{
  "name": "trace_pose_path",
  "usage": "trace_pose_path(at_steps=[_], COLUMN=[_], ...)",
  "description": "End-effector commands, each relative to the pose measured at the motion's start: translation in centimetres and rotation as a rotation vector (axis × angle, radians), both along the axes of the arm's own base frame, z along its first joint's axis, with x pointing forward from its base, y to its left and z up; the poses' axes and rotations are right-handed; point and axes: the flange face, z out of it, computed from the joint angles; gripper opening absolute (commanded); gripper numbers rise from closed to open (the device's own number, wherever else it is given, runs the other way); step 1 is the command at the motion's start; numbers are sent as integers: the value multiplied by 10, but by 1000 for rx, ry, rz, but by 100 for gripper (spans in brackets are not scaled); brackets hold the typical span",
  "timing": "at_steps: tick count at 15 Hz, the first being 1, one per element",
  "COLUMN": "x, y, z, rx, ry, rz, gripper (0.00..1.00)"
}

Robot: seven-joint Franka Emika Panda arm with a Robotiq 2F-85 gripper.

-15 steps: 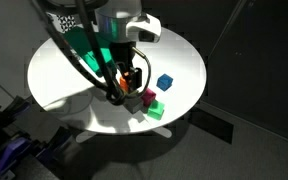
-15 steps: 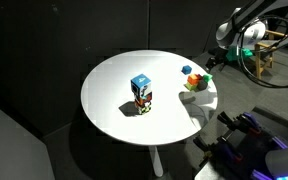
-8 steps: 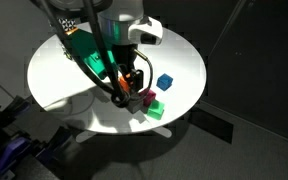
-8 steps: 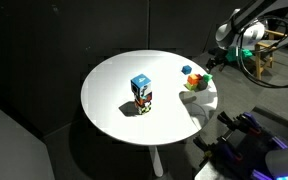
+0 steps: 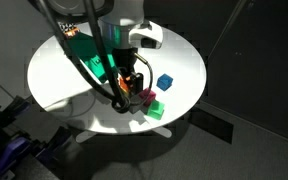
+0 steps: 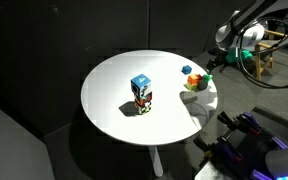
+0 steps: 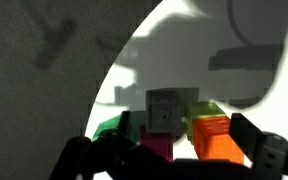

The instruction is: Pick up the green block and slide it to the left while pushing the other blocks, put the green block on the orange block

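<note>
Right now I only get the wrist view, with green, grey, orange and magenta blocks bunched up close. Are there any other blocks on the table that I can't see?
Observer: Yes. In an exterior view a blue block sits by itself on the white table, apart from the bunch.
Operator: And what is holding my camera up there?
Observer: An arm with a teal-green part. It leans down over the table and ends in the hand, which hangs just above the bunch.
</note>
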Motion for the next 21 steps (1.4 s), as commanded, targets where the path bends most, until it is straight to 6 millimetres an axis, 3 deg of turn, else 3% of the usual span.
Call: trace_pose_path(at_steps=[1,15,21], x=[1,36,38], y=[-18,-73,-96], z=[-3,-36,-57], rx=[-16,-62,-48], ry=[-7,-40,25], rz=[16,111,123], gripper=[100,100,100])
